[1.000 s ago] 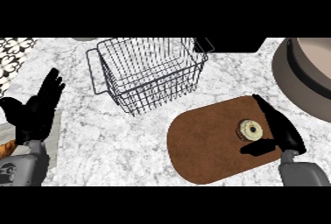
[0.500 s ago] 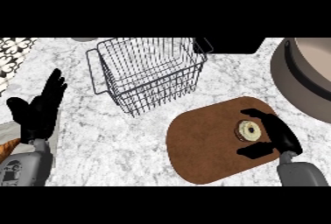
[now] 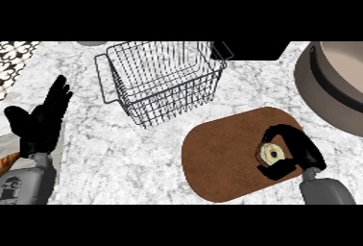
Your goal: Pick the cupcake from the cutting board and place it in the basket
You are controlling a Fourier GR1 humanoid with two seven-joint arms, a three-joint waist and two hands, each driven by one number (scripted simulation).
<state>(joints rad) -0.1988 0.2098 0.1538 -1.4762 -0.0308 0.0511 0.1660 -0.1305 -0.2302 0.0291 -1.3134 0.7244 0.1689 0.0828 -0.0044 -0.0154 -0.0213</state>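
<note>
The cupcake shows as a small cream-topped round on the right part of the brown cutting board. My right hand is curled round it, fingers over its far side and thumb at its near side. The wire basket stands on the marble counter, up and left of the board, with nothing visible inside. My left hand rests open at the left edge, fingers pointing up.
A large round beige vessel with a dark band fills the right edge. A dark box sits behind the basket. A patterned tile strip is at the top left.
My right hand's fingers and thumb have closed in round the cupcake. The cupcake has stayed on the board. The left hand has barely shifted.
</note>
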